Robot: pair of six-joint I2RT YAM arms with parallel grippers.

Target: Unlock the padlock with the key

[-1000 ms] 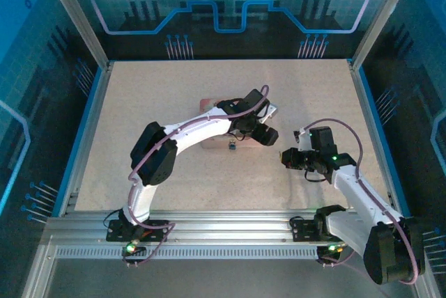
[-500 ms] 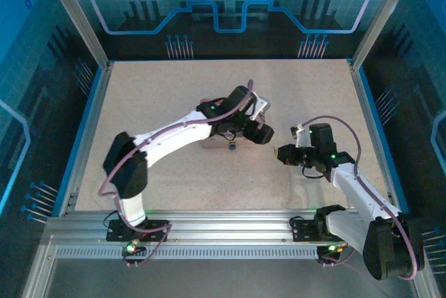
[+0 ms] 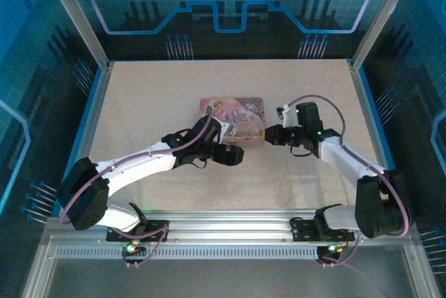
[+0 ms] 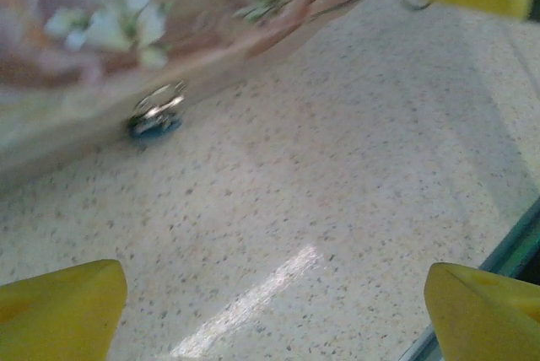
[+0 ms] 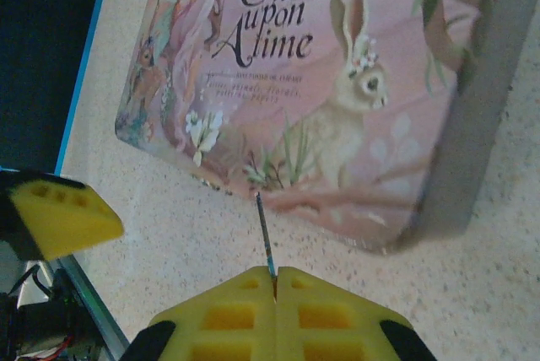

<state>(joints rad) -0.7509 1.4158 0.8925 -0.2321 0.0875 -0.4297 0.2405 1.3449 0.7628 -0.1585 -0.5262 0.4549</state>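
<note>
The right gripper (image 5: pixel 274 275) is closed tight on the key (image 5: pixel 265 234). The thin blade stands out in front of the pads and points at the near edge of the pink "Once upon A time" tin (image 5: pixel 337 83). In the last second this arm has reached in from the right side of the table (image 3: pixel 139 103), and the key tip is now just beside the tin.

The left gripper (image 4: pixel 274 293) has gone the other way. It was over the tin, and now it has pulled back, with its jaws spread wide and nothing between them. The padlock (image 4: pixel 156 112) hangs from the clasp on the side wall of the tin, ahead of the open fingers and apart from them.

I judge that the left arm has given the place to the key. However, no gripper holds the padlock now, so it may swing when the key pushes on it. The blurred view does not show me the keyhole.
</note>
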